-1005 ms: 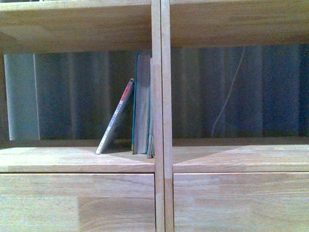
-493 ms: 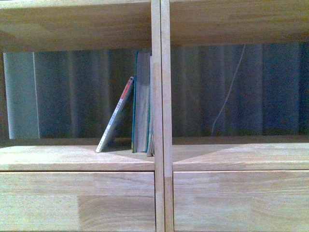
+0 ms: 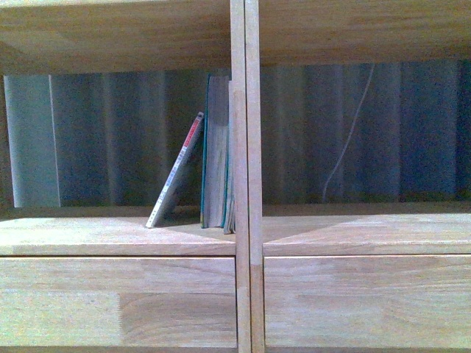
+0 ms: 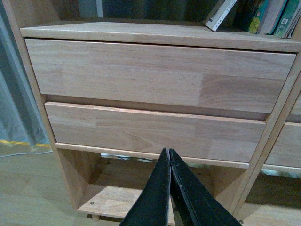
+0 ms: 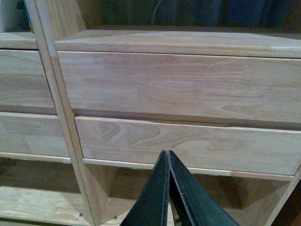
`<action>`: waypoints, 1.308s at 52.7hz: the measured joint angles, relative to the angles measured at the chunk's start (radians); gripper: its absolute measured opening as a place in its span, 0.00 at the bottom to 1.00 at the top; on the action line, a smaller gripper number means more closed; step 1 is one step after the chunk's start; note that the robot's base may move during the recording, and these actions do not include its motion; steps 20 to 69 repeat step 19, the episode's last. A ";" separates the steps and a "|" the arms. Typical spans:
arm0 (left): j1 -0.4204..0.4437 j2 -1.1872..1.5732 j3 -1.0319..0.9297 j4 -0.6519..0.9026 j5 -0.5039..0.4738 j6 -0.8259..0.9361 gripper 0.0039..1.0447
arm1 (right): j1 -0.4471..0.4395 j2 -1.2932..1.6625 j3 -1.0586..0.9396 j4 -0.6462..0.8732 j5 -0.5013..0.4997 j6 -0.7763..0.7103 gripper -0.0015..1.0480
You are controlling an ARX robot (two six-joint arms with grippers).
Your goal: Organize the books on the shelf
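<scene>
Books sit as before; my view has crept downward.
Thin paperback (image 3: 176, 170) leans toward teal books (image 3: 215, 153) at frame centre; left gripper (image 4: 169, 155) and right gripper (image 5: 168, 157) pressed together.

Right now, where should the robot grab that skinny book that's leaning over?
Probably near the top of the thin paperback, jaws closing across its two covers. Come from the front, on the open left side. It tilts with its top against the upright teal books, so its spine faces out and only the left has free room.
</scene>
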 joint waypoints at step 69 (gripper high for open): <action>0.000 0.000 0.000 0.000 0.000 0.000 0.57 | 0.000 0.000 0.000 0.000 0.000 0.001 0.61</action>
